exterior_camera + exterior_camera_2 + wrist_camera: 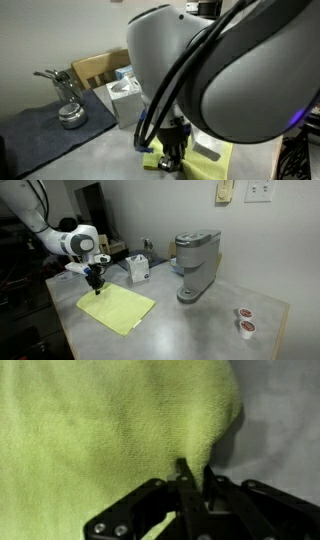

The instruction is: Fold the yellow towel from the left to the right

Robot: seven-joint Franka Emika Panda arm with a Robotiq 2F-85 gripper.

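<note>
We found the tool (196, 470) pinched shut on an edge of the yellow towel (100, 430), which lay flat on the desk (200, 325); nearly all the cloth spread away to one side of it.

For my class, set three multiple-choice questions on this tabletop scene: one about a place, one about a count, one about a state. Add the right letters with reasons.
1. Where on the yellow towel is the claw? A its middle; B its edge; C nowhere near it.
2. How many coffee pods lie on the table? A one; B four; C two.
3. The claw is: A shut on towel cloth; B wide open; C shut on nothing.
Key: B, it hangs at a towel edge; C, two sit together near the table's edge; A, the wrist view shows cloth pinched between its fingers.
</note>
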